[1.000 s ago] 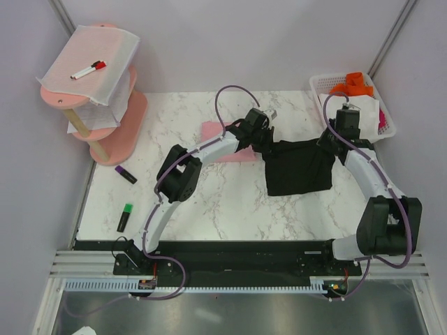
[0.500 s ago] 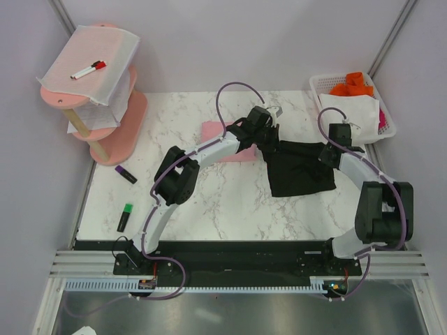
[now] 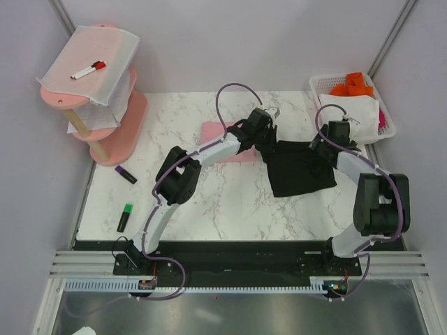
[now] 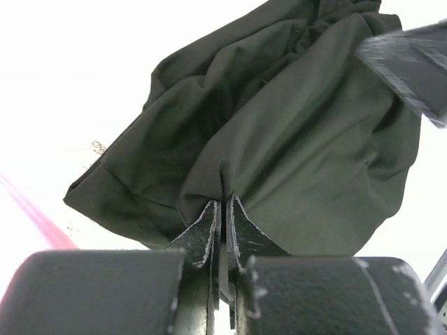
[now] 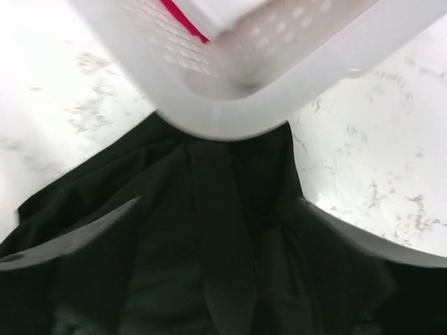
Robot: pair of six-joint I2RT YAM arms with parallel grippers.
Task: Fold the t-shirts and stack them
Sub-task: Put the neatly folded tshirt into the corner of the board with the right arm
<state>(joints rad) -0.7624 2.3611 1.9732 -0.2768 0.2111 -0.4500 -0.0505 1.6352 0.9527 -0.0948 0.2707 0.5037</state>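
The black t-shirt (image 3: 302,173) lies rumpled on the marble table right of centre. My left gripper (image 3: 271,145) is shut on its upper left corner; in the left wrist view the jaws (image 4: 225,204) pinch a fold of the dark cloth (image 4: 293,125). At the shirt's upper right corner my right gripper (image 3: 320,148) stands open. Its fingers (image 5: 77,241) are spread wide just above the black cloth (image 5: 223,251) and grip nothing. The light pink t-shirt (image 3: 218,131) lies folded at the table's back centre, partly hidden under my left arm.
A white basket (image 3: 377,105) with orange and white cloth stands at the back right, its rim (image 5: 230,105) close over my right wrist. A pink tiered stand (image 3: 119,139) with a mesh sheet and a marker is at the back left. Purple (image 3: 126,174) and green (image 3: 124,217) markers lie left.
My right gripper has come down toward the table, opened and let go of the black shirt's corner. The shirt has sunk and settled. My left gripper keeps its hold.
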